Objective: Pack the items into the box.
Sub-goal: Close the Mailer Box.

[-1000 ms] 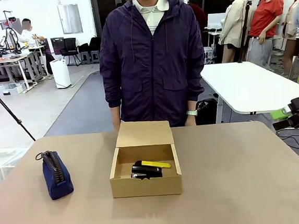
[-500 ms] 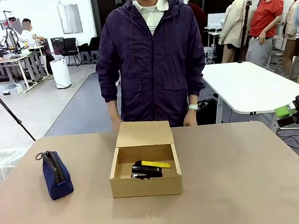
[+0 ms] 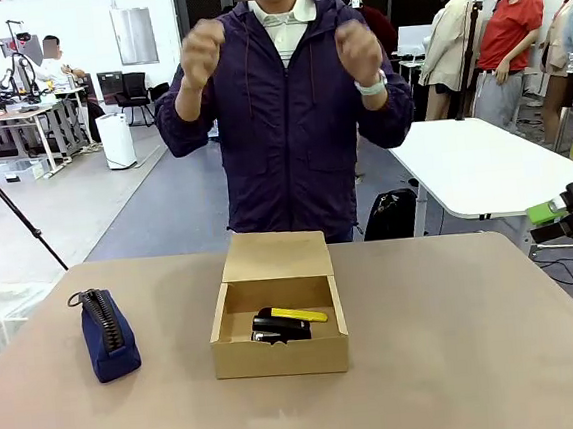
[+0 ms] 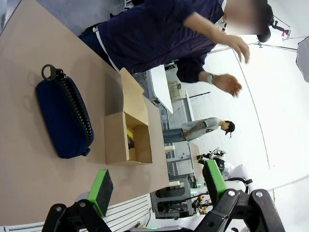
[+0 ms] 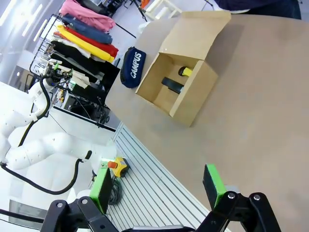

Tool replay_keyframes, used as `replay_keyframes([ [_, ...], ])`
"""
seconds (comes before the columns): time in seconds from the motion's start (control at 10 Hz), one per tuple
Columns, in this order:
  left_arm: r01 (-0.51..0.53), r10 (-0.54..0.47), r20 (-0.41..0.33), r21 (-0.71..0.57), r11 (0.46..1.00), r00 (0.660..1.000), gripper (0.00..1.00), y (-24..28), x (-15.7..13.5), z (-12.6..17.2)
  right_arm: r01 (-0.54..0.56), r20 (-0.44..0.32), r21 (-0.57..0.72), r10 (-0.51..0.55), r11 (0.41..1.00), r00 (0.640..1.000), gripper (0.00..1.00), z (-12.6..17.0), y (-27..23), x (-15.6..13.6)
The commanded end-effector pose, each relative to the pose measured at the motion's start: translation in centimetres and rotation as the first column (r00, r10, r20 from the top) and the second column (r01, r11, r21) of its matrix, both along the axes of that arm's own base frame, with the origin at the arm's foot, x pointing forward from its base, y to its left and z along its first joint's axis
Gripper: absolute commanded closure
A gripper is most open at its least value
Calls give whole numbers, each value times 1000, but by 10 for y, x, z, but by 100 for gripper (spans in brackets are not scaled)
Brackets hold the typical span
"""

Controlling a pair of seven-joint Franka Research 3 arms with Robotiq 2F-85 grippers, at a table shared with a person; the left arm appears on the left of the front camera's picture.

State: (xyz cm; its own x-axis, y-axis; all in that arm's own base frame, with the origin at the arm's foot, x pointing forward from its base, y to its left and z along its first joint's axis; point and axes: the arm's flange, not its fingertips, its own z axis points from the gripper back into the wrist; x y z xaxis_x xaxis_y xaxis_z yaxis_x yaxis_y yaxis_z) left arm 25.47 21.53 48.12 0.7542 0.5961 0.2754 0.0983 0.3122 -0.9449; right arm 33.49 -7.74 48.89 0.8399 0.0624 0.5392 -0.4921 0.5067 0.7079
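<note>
The left gripper [image 4: 157,186] hangs above the bench [image 3: 478,338] with its jaws spread wide and nothing between the green pads. Its base is cut off by the picture's bottom edge.

At the left of the bench lies a navy zip pouch [image 3: 108,335], zipper uppermost and pull ring toward the far side.

In the middle sits the box [image 3: 281,357], its flap lid [image 3: 276,256] standing open at the far side. Inside, the black stapler [image 3: 279,327] lies touching the yellow utility knife [image 3: 303,315]. The near wall hides the stapler's lower part, and the stapler covers part of the knife. The knife's tip is hard to make out.

Behind the box stands the person [image 3: 294,123], whose hands [image 3: 201,49] are now raised to shoulder height. In the earlier frames they hung low at the bench's far edge. The pouch, the box and its contents lie as before.

The right gripper [image 5: 157,186] is likewise fully spread and holds nothing, out past the bench's edge. From the front, a cut-off part of it shows at the right picture edge, a little higher than a second ago.
</note>
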Motion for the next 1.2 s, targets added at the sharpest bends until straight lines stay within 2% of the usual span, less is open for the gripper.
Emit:
replay_keyframes([
  [0.0,0,0,29,-11,1000,1000,0,-2,0,0,-7,2,-8,7,1000,1000,0,2,0,-2],
  [0.7,0,0,29,-11,1000,1000,0,-2,0,0,-7,2,-8,7,1000,1000,0,2,0,-2],
  [0.8,0,0,0,0,1000,1000,0,0,0,0,-1,0,0,1,1000,1000,0,0,0,0],
  [0.9,144,-143,-68,16,989,987,0,-20,38,5,-57,-46,10,58,998,997,0,2,5,23],
  [1.0,321,-314,-139,37,946,939,0,-49,75,8,-53,-88,9,54,999,995,0,2,15,51],
  [1.1,440,-411,-241,80,895,879,0,-89,118,6,-26,-135,65,34,998,990,0,0,39,84],
])
